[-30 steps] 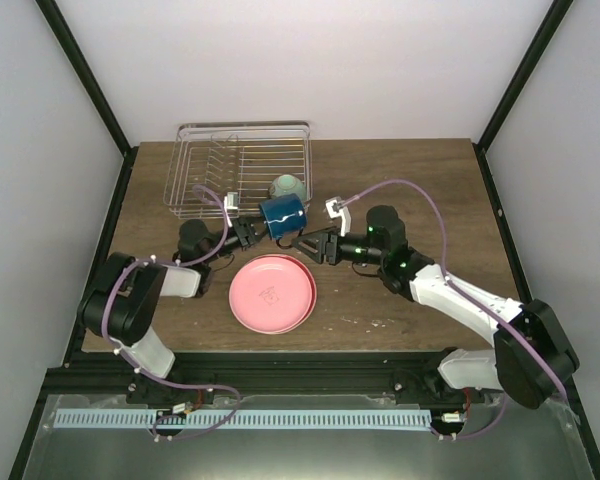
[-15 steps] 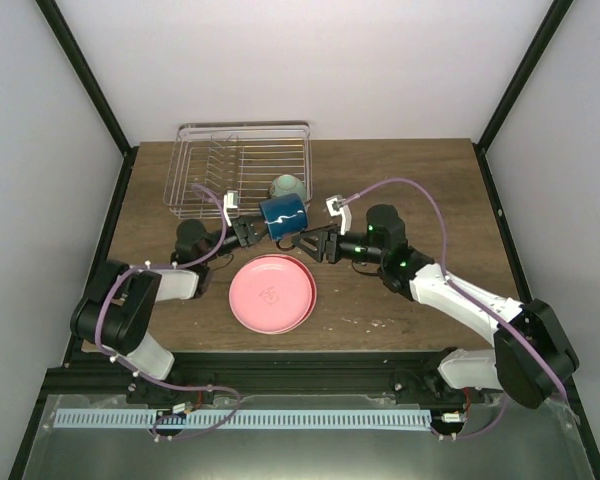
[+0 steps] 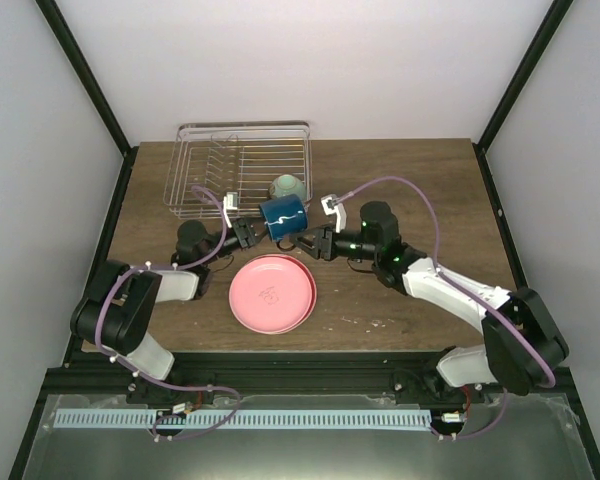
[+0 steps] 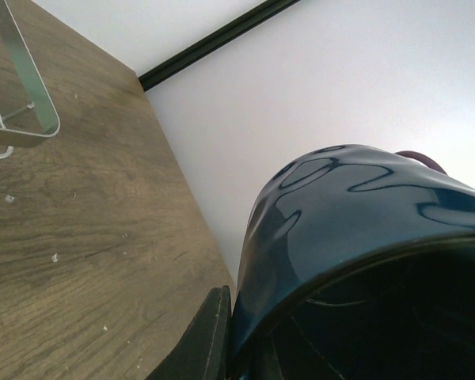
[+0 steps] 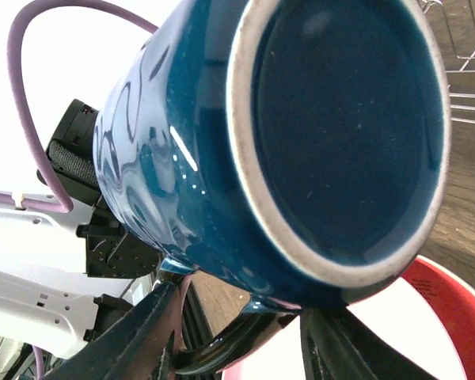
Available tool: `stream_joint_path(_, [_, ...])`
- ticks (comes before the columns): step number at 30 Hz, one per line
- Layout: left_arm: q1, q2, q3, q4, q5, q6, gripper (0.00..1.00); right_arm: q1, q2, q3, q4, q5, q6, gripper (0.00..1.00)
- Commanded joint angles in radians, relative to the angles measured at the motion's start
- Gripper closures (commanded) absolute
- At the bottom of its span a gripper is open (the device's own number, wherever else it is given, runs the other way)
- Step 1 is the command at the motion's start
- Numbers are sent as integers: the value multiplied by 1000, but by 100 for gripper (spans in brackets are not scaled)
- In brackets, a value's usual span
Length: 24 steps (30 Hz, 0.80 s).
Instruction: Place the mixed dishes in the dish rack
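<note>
I hold the dark blue cup up in the air between my two arms, over the middle of the table. It lies on its side. My left gripper is closed tight on the cup's rim, with one finger pressed on the outside wall. That pinch is why the cup does not fall.

The open mouth faces my left arm and the flat bottom faces my right arm. My right gripper is right at the cup, on its near right side. In my right wrist view the cup's handle sits between my two right fingers. I cannot tell if they squeeze it yet or only stand around it.

I think I hold the cup like this so my right arm can take it by the handle – a better hold for setting it down. My left grip on the rim would get in the way.

The dish rack is at the far left of the table, just past the cup. The small mint bowl is by its near right corner. The pink plate lies flat on the table, nearer to me – not loaded yet.
</note>
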<state>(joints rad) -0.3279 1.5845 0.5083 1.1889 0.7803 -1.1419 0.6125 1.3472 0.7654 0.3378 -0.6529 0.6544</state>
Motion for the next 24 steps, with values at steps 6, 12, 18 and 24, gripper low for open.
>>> stream_joint_path(6, [-61, 41, -30, 234, -8, 2, 100, -5, 6, 88, 46, -3, -7, 68])
stream_joint_path(12, [-77, 127, -55, 391, -21, -15, 100, -5, 24, 92, 78, -19, 10, 77])
stream_joint_path(18, [-79, 156, -61, 410, -29, -1, 100, -5, 33, 99, 89, 0, 6, 82])
stream_joint_path(24, [-79, 141, -55, 322, -41, 44, 100, -6, 34, 105, 73, 43, -17, 94])
